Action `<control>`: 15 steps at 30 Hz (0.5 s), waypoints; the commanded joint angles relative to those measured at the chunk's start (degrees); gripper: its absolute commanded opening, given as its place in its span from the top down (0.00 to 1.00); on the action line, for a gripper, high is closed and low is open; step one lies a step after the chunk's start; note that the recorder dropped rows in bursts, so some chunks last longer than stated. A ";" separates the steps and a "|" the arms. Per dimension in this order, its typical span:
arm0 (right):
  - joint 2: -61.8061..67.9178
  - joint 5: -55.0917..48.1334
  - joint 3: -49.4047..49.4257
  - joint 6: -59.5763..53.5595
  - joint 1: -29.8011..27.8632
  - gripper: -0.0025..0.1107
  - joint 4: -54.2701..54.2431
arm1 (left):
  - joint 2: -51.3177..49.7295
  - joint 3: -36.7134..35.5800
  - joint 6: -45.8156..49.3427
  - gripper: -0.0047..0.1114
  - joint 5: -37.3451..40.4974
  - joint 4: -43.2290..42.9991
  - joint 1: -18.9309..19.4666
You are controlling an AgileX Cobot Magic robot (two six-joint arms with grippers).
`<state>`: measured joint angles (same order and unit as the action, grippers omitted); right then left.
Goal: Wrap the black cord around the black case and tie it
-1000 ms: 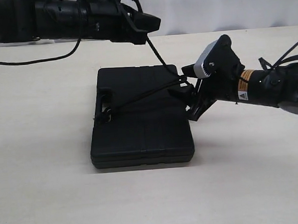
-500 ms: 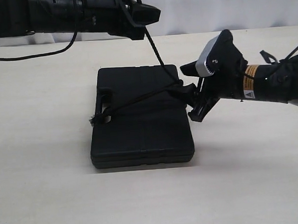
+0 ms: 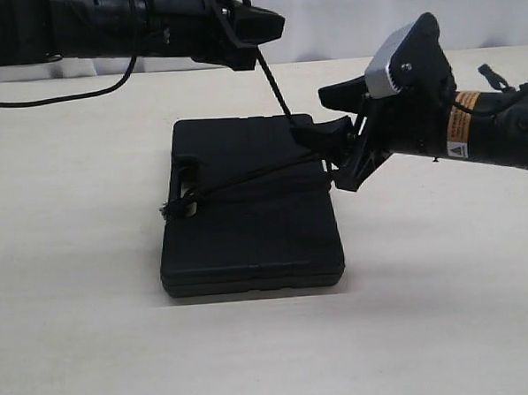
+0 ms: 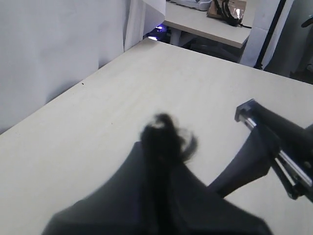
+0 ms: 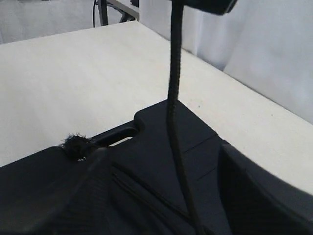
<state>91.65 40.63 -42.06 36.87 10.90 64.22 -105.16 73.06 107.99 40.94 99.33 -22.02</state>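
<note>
Pale table [image 3: 76, 331] carries the case [image 3: 248, 238]; my left gripper [image 3: 271, 27] pinches the cord [image 3: 274, 86] taut, my right gripper [image 3: 311, 114] gapes wide, holding nothing.

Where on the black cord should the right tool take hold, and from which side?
The raised stretch of the black cord between the shut left tool and the black case. It runs taut and clear of the case, so the open right tool could likely straddle it from the right in the exterior view. The part flat on the case leaves no gap beneath.
</note>
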 commanded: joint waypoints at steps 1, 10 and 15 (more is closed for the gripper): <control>4.55 -0.42 -1.49 -2.21 -0.07 0.45 -0.56 | 0.49 0.35 0.17 0.96 2.15 0.62 -0.05; 10.72 1.00 -5.00 -3.53 -0.07 0.45 -3.77 | 0.49 0.35 -0.05 0.96 5.51 0.62 -0.05; 10.72 0.96 -5.22 -6.53 -0.07 0.55 -7.48 | 0.49 0.35 -0.05 0.96 8.78 -1.81 -0.05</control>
<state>102.35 41.42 -46.87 32.04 10.90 58.65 -105.16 73.06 107.99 47.23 98.90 -22.02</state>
